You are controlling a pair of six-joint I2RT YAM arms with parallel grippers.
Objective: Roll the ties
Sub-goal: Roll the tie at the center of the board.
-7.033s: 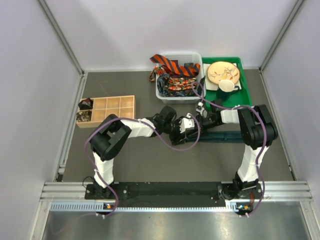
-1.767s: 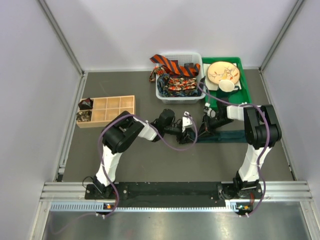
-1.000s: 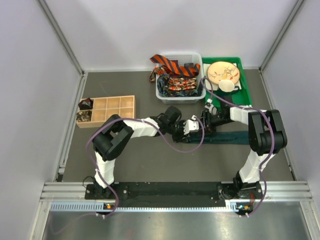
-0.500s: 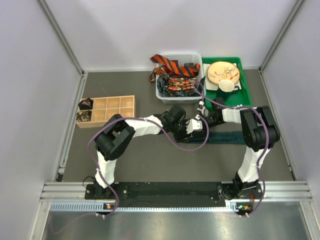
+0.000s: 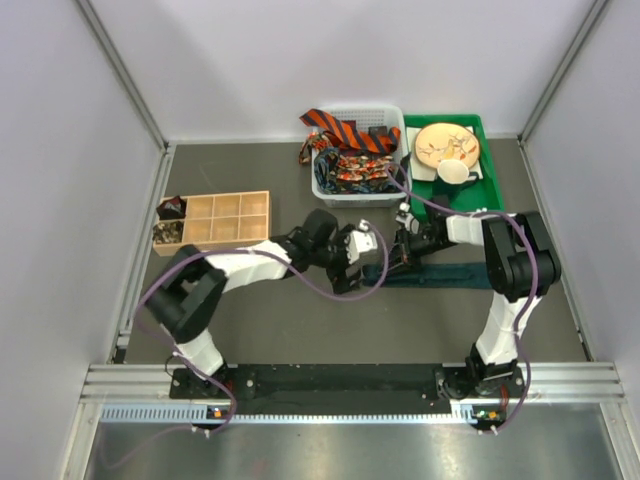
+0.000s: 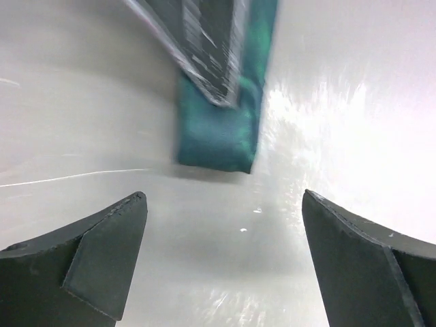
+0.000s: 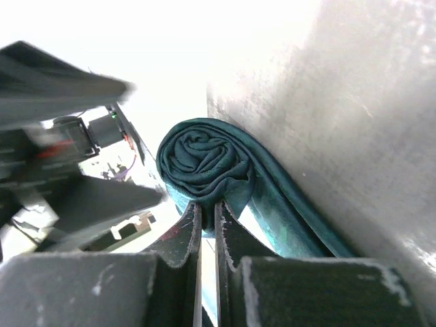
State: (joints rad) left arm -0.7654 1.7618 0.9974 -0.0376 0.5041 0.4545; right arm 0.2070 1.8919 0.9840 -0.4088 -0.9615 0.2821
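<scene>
The right gripper (image 7: 208,212) is pinched almost shut on the rolled end of the teal tie (image 7: 204,163); the left gripper (image 6: 223,204) gapes wide and empty at the roll's 9 o'clock; the flat length runs toward 3 o'clock; rolling well likely means turning squarely along it, taut, edges aligned.
</scene>
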